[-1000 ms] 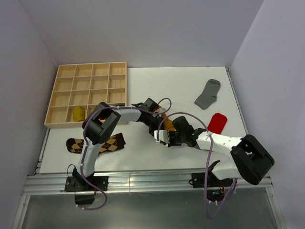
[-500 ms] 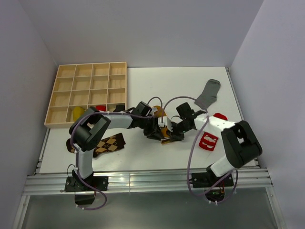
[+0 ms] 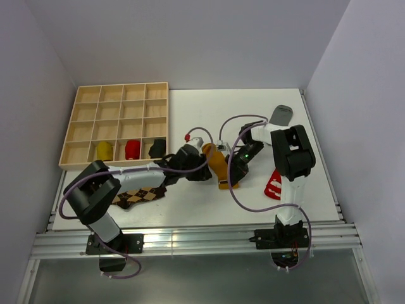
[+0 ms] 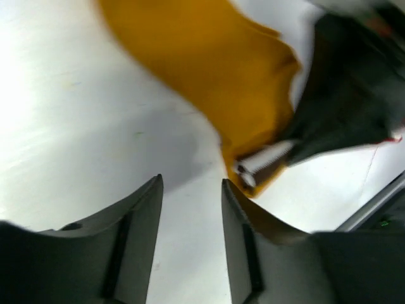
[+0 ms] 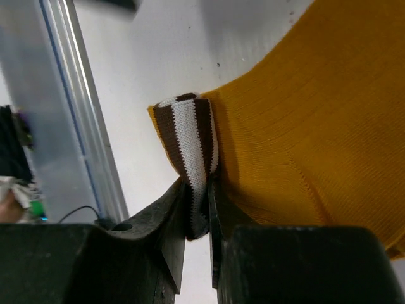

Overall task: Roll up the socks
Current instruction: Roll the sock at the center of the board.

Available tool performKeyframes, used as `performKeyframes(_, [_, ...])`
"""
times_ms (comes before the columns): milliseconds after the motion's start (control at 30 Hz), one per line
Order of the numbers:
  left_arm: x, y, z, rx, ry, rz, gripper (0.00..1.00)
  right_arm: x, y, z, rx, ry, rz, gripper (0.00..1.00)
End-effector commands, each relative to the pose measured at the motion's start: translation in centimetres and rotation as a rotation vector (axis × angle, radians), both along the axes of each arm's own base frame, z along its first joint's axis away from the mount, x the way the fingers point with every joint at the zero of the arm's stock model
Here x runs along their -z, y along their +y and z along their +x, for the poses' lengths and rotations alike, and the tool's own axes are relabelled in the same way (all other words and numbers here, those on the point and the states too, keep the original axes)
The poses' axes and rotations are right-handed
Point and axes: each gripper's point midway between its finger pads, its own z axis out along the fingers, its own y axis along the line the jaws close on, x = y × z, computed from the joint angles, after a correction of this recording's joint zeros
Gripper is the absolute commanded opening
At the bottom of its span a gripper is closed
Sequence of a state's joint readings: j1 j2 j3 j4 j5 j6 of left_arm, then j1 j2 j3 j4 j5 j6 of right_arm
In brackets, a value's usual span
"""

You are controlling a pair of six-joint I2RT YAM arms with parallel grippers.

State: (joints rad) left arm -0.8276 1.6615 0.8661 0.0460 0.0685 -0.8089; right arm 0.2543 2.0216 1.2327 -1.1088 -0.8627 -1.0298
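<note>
A sock lies on the table, right of the tray.

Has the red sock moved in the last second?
No. The red sock lies where it was, only covered in a different place by the arm, and now shows white marks.

my left gripper sits at the near edge, its two dark fingers standing apart with nothing between them, only bare white table under the gap. beyond them a mustard-orange sock lies on the table, running from far left toward the right, all blurred. at its right end a pale cuff meets the dark right gripper; i can't tell how that one holds it. a grey rail crosses the near right corner.
</note>
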Motion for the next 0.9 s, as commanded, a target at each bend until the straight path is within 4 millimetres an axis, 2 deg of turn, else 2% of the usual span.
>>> performKeyframes(0, [-3.7,-2.5,0.4,0.082,-0.311,0.057,0.48,-0.4,-0.3,0.0,0.045,0.099,-0.067,0.13])
performKeyframes(67, [-4.1,-3.1,0.2,0.131,-0.395,0.099,0.5,0.2,-0.3,0.5,0.086,0.128,-0.107,0.13])
performKeyframes(133, [-4.2,-4.6,-1.1,0.215,-0.462,0.114,0.5,0.6,-0.4,0.9,0.118,0.135,-0.147,0.13])
performKeyframes(233, [-3.9,-6.0,-2.0,0.266,-0.494,0.115,0.52,1.1,-0.6,1.3,0.14,0.136,-0.177,0.14])
performKeyframes(433, [-3.0,-7.4,-1.8,0.317,-0.555,0.134,0.55,1.9,-1.0,1.5,0.152,0.122,-0.212,0.14])
performKeyframes(700, [-2.2,-9.3,-1.8,0.413,-0.597,0.102,0.55,1.9,-1.0,1.9,0.156,0.118,-0.222,0.14])
performKeyframes(867, [-0.8,-9.2,-1.1,0.403,-0.552,0.094,0.52,2.0,-0.8,2.1,0.166,0.125,-0.223,0.14])
